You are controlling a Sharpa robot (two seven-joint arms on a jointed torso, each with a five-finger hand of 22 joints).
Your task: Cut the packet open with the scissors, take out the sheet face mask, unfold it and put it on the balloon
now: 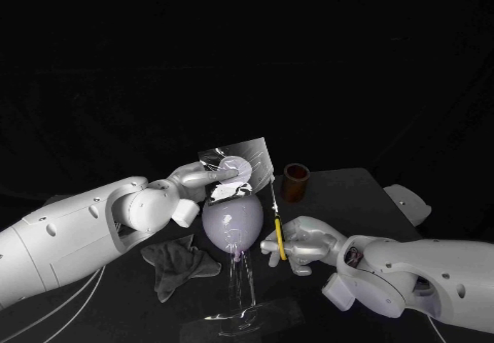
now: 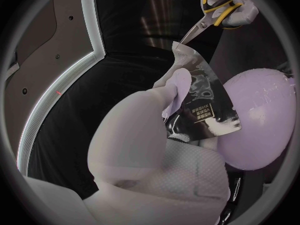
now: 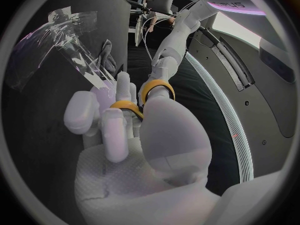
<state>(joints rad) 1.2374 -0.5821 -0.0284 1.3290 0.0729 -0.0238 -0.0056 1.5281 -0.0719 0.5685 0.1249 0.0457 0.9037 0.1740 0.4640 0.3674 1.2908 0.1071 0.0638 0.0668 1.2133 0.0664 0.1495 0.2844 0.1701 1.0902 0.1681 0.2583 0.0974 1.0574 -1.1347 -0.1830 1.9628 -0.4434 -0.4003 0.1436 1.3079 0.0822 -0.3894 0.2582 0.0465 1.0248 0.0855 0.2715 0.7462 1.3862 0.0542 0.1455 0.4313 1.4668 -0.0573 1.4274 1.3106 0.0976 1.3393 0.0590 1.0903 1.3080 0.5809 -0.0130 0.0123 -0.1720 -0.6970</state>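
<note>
Nearest, at the counter's [image 1: 340,193] near edge, sits the flat base of a clear stand [image 1: 243,293]. Its thin stem rises to a lilac balloon [image 1: 230,220], which sits upright at the middle of the scene. Just left of the stand a grey cloth [image 1: 180,261] lies crumpled on the counter.

Above the balloon's top, the left hand [image 1: 200,179] comes in from the left and holds the packet [image 1: 241,167] up in the air. Its fingers are clamped on the packet's left part, and the shiny sheet stands roughly upright. From the left wrist the packet [image 2: 201,102] shows silvery with small print, close against the balloon [image 2: 262,120].

Right of the balloon and nearer, the right hand [image 1: 298,246] grips the scissors [image 1: 278,227] with its fingers through the 2 yellow loops [image 3: 153,92]. The blades point up and away toward the packet. In the left wrist view the scissors' [image 2: 209,20] tip meets a corner of the packet; whether the blades have bitten in I cannot tell.

Farther back, right of the packet, a brown cup [image 1: 296,181] stands upright on the counter.
</note>
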